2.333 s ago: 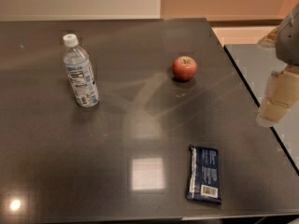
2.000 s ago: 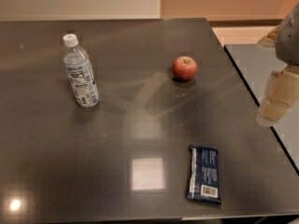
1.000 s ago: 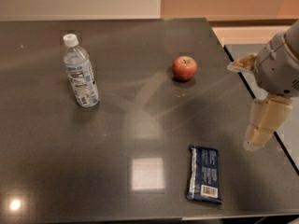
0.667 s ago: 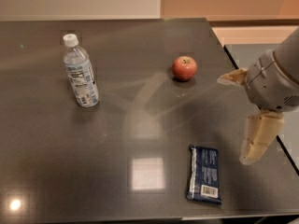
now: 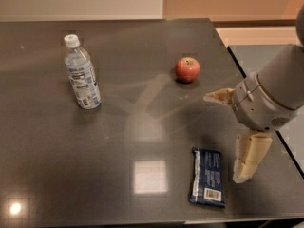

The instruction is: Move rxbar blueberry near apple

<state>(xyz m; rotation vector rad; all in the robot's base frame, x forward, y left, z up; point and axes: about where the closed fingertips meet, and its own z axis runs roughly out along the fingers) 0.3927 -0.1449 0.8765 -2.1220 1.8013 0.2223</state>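
On the left half of the dark worktop [image 5: 142, 46], closer to the far edge than the near one, a clear water bottle [image 5: 81, 75] stands upright with its white cap on. It is the only container here, and how full it is cannot be told. Right of the middle, toward the far right corner, sits the apple [image 5: 187, 69]. The rxbar blueberry [image 5: 207, 177] lies flat close to the near edge, toward the near right corner, with its barcode patch at the near end. It is well apart from the apple.

The bar looks light and thin, and its foil wrap is probably slick and a little yielding. Pinching it across the narrow width around mid-length seems the best hold. The hand [image 5: 223, 138] hovers just right of the bar by the right edge, its two fingers spread wide and holding nothing.
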